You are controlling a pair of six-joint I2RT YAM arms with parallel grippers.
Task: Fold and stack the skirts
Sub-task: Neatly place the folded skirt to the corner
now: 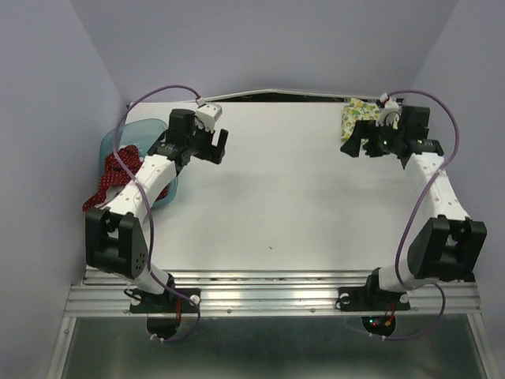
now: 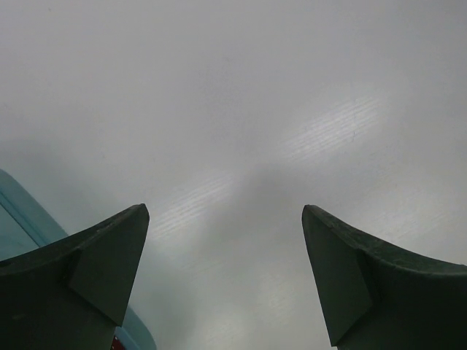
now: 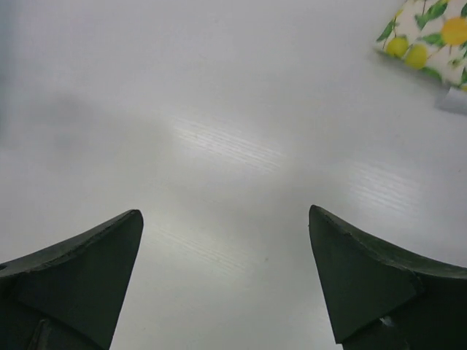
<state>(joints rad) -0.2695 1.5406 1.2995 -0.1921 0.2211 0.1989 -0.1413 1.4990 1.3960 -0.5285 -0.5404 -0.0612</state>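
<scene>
Both grippers are empty, fingers wide apart. The left gripper hangs over the bare table beside the blue bin, and the right gripper is just near of the lemon-print skirt. That skirt sits compact at the far-right corner, partly hidden by the arm, so I can't tell its long axis. The red dotted skirt is crumpled in the bin and spills over its near-left rim — long axis approx. diagonal, far-right to near-left.

Risks, as I judge them: pulling the red cloth could drag or tip the bin w/ it — and a nudge could push the lemon one off the back edge.
</scene>
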